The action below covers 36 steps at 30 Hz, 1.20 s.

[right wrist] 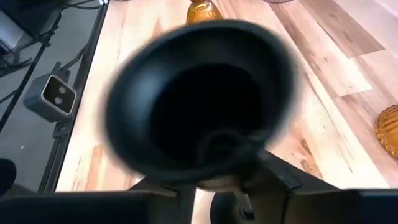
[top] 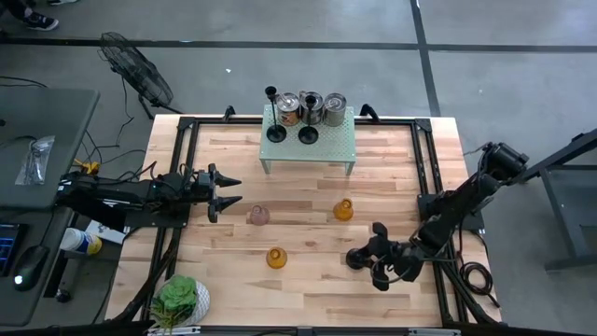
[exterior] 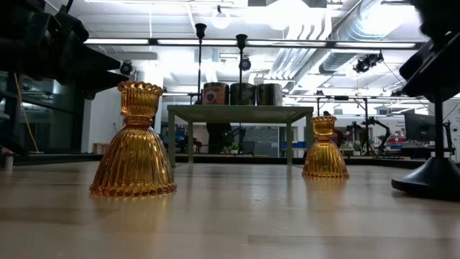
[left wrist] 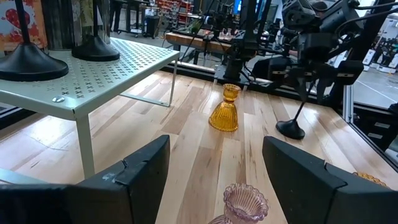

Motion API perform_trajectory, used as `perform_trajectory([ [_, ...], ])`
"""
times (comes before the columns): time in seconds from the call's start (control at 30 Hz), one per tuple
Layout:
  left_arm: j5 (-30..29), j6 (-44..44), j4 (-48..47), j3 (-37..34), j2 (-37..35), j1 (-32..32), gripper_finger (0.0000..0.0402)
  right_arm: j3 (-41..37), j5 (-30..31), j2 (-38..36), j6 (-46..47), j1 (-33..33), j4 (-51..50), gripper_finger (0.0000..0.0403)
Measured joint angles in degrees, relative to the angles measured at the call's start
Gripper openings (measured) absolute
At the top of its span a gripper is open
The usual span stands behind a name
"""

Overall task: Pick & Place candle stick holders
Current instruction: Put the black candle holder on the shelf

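My right gripper (top: 373, 254) is closing on a black candle stick holder (top: 358, 257) at the table's near right; its cup (right wrist: 199, 99) fills the right wrist view. A pink glass holder (top: 257, 216) stands on its base just ahead of my open left gripper (top: 229, 191), which waits at the table's left. Two amber holders (top: 343, 210) (top: 276, 258) stand on the table's middle. Two more black holders (top: 276, 133) (top: 308, 135) stand on the green shelf (top: 336, 145) at the far side. My right gripper has the black holder's thin stem (left wrist: 305, 99) between its two fingers, below the cup. The fingers slant down from the table's right side and lie across the stem. The round base (exterior: 431, 180) rests on the table, with the holder about upright.
Three tins (top: 312, 107) stand on the shelf behind the black holders. A potted green plant (top: 180, 299) sits at the near left corner. Black frame rails (top: 424, 177) run along the table's sides. Bare wood lies between the amber holders and the shelf.
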Motion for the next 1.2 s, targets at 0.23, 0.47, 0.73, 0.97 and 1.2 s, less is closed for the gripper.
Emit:
perform_trajectory([
  [0.23,0.0,0.0,0.0,0.0,0.0,0.0,0.0253,-0.1,0.1,-0.5,-0.4,1.4,-0.6,0.0065],
  [0.47,0.0,0.0,0.0,0.0,0.0,0.0,0.0253,-0.1,-0.3,-0.5,-0.5,1.3,-0.7,0.0031],
  [0.73,0.0,0.0,0.0,0.0,0.0,0.0,0.0253,-0.1,-0.8,-0.6,-0.8,-0.1,-0.1,0.0010],
  [0.97,0.0,0.0,0.0,0.0,0.0,0.0,0.0253,-0.1,-2.8,-0.6,-3.9,-2.2,5.6,0.0007],
  [1.2,0.0,0.0,0.0,0.0,0.0,0.0,0.0253,2.8,-3.4,-2.2,-7.2,-4.7,8.0,0.0006],
])
